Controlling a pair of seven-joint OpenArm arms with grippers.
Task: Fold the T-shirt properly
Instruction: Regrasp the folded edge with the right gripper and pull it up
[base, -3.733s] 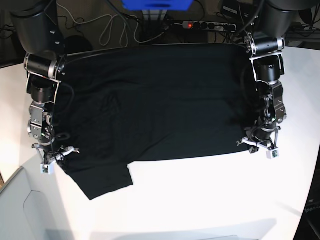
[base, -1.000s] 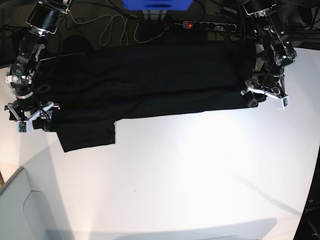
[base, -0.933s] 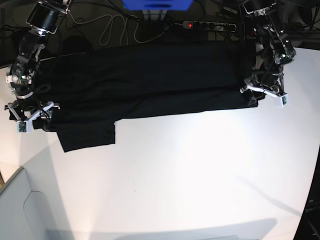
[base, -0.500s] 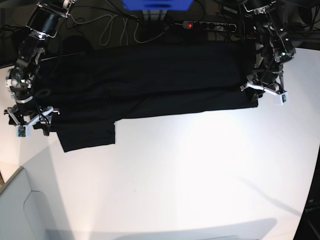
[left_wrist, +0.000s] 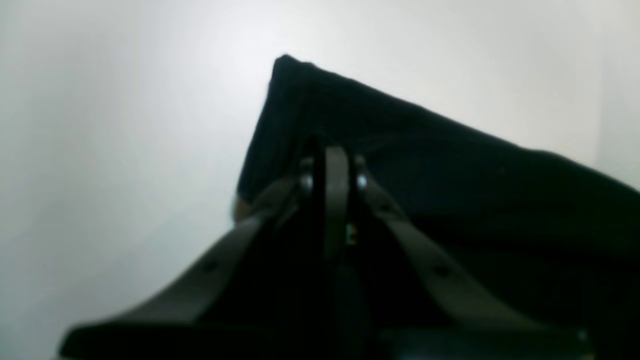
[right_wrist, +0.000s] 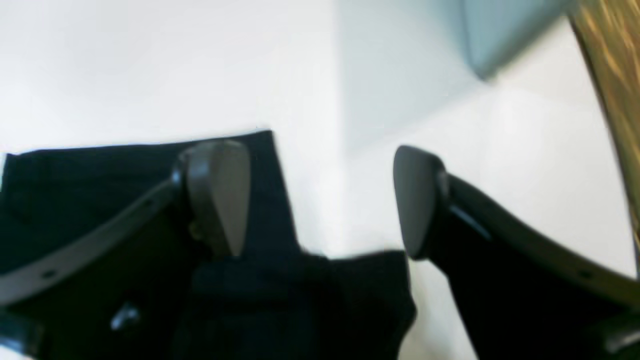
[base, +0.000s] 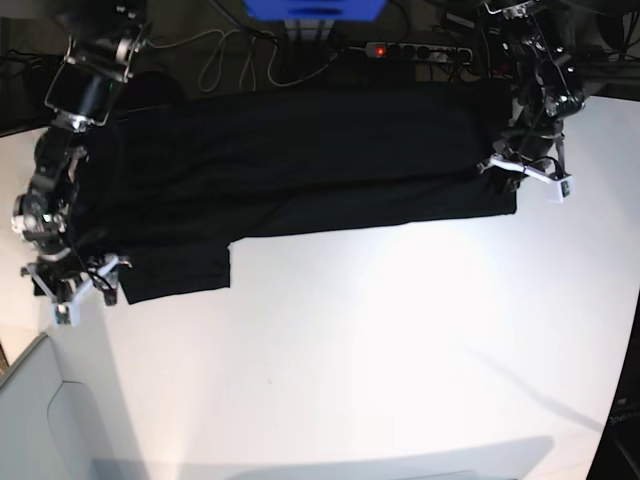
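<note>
My right claw (base: 78, 285), at the scene's left edge, stands wide open over the shirt's (base: 300, 160) sleeve corner, one finger (right_wrist: 217, 195) above black cloth, the other over bare desk (base: 380, 360); it holds nothing, poised, I judge, to take that corner. The shirt lies in a long band across the far side of the desk, the sleeve jutting nearer at the left. At the band's right end my left claw (base: 522, 172) is pinched tight on the near corner of the shirt, judging by the wrist view, where cloth bunches round the closed tips. That grip should let me lift this end for the next fold.
</note>
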